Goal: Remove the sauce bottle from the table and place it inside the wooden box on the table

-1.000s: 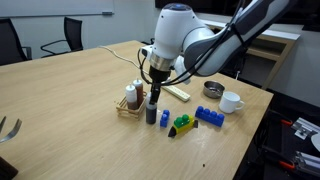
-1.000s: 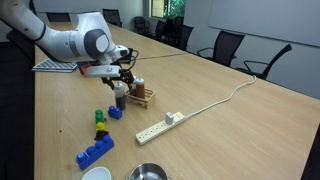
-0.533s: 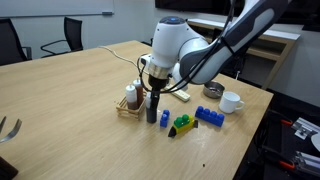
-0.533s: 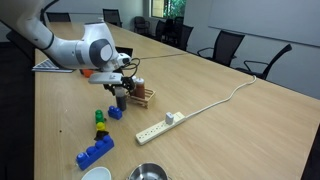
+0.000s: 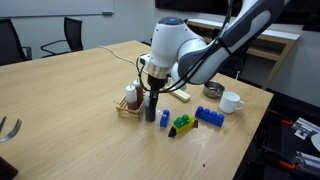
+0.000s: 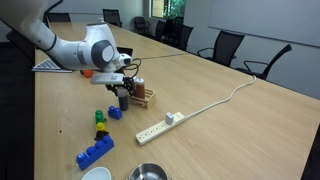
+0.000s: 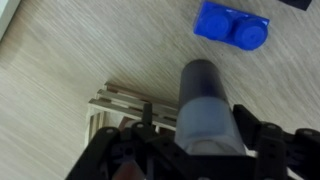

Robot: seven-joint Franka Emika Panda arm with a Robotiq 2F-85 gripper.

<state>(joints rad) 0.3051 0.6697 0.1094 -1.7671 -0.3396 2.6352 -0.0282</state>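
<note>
The sauce bottle point(image 5: 152, 110), dark with a pale cap, stands upright on the table right beside the wooden box point(image 5: 126, 109). It shows in both exterior views point(image 6: 121, 101). My gripper point(image 5: 153, 96) reaches down over it, and the jaws are closing but don't yet touch the cap. In the wrist view the bottle point(image 7: 203, 100) fills the space between my gripper's point(image 7: 207, 146) dark fingers point(image 7: 262, 140), with the slatted box point(image 7: 120, 108) to its left. The box point(image 6: 142, 98) holds a white bottle point(image 5: 132, 95) and a brown one.
A small blue block point(image 5: 164, 118) point(image 7: 232, 25), a green and yellow toy point(image 5: 183, 124) and a blue brick point(image 5: 210, 116) lie close by. A white mug point(image 5: 231, 101), a metal bowl point(image 5: 212, 89) and a power strip point(image 6: 160, 125) with its cable lie beyond.
My gripper has come down over the bottle's cap since a second ago. In the last half second almost nothing has moved. The bottle stands where it did.
</note>
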